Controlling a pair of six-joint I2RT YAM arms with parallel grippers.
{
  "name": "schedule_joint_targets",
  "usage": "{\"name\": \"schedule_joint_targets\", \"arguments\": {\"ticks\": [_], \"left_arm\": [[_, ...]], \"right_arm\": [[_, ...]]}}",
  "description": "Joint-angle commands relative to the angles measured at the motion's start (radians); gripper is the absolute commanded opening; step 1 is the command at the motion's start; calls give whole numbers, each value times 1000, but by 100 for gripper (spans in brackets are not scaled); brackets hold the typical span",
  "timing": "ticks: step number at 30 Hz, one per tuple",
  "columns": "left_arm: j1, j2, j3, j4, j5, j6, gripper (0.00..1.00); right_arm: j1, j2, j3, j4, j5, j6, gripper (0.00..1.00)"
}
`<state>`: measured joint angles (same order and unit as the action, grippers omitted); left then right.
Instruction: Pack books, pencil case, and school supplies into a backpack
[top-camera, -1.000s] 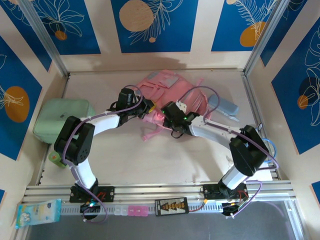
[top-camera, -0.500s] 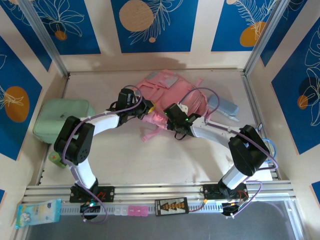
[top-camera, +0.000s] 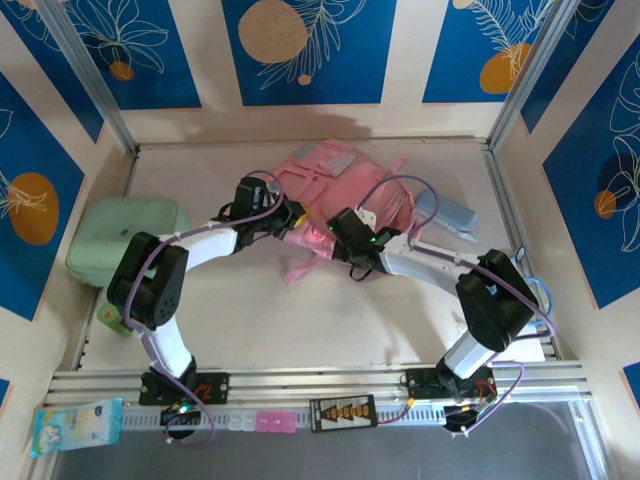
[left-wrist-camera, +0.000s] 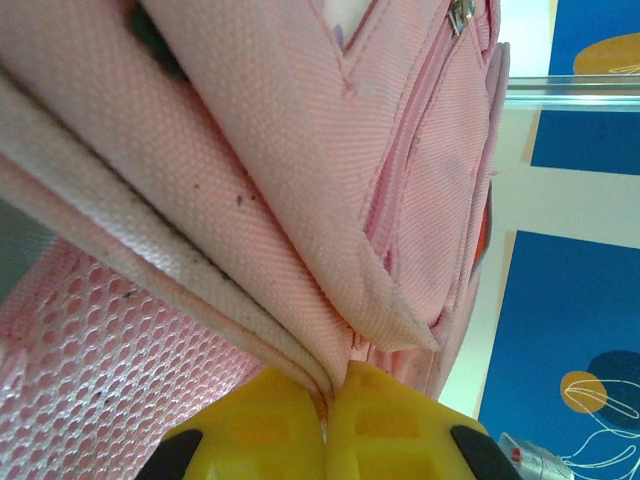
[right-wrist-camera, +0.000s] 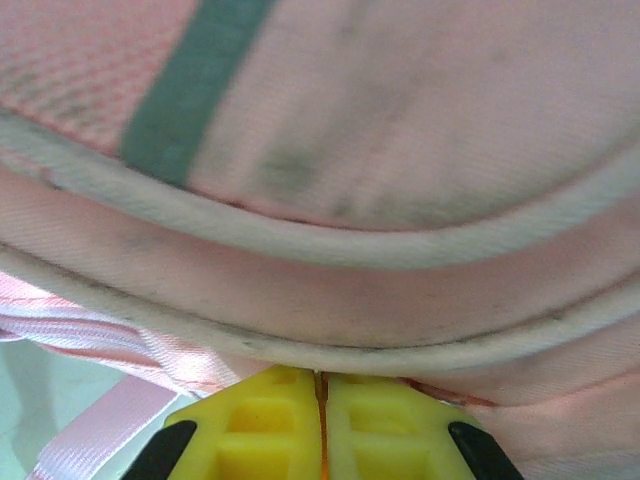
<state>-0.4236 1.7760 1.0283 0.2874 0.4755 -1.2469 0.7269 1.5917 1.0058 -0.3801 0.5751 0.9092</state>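
Note:
The pink backpack (top-camera: 345, 180) lies at the middle back of the table, and both arms meet at its near edge. My left gripper (top-camera: 292, 214) is shut on a folded pink fabric edge of the backpack (left-wrist-camera: 300, 200), its yellow fingertips (left-wrist-camera: 270, 410) pressed together around the seam. My right gripper (top-camera: 336, 232) is shut at the white-piped rim of the backpack (right-wrist-camera: 330, 250), a thin strip showing between its fingers (right-wrist-camera: 385, 410). The pale blue-grey pencil case (top-camera: 450, 214) lies to the right of the backpack. A small green cylinder (top-camera: 109, 318) sits at the left edge. The books are out of view.
A large mint-green soft case (top-camera: 125, 235) rests at the left, beside the left arm's elbow. A blue tissue pack (top-camera: 76, 424) lies on the front rail at the bottom left. Metal frame rails border the table on all sides.
My right gripper has shifted a little to the right along the backpack's near edge. The left gripper has kept its hold and barely moved.

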Motion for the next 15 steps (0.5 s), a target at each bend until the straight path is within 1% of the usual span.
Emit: {"name": "schedule_joint_targets", "arguments": {"ticks": [1,4,7,8,11,15], "left_arm": [[53,-31,-8,5,-21,44,0],[63,-28,-11,-10,-40,63,0],[65,-24,9,-43,-51,101,0],[67,-24,15,-58,-54,114,4],[79,-41,29,-113,-77,175,12],[111,-113,-4,-184,-118,249,32]], "right_arm": [[-16,-74,-48,-118,159,60,4],[-26,-126,-69,-123,187,66,4],[-40,-148,-69,-77,154,15,3],[-42,-147,-66,-56,127,-14,3],[-48,-143,-47,22,17,-123,2],[-70,-121,-13,136,-221,-256,0]]}}
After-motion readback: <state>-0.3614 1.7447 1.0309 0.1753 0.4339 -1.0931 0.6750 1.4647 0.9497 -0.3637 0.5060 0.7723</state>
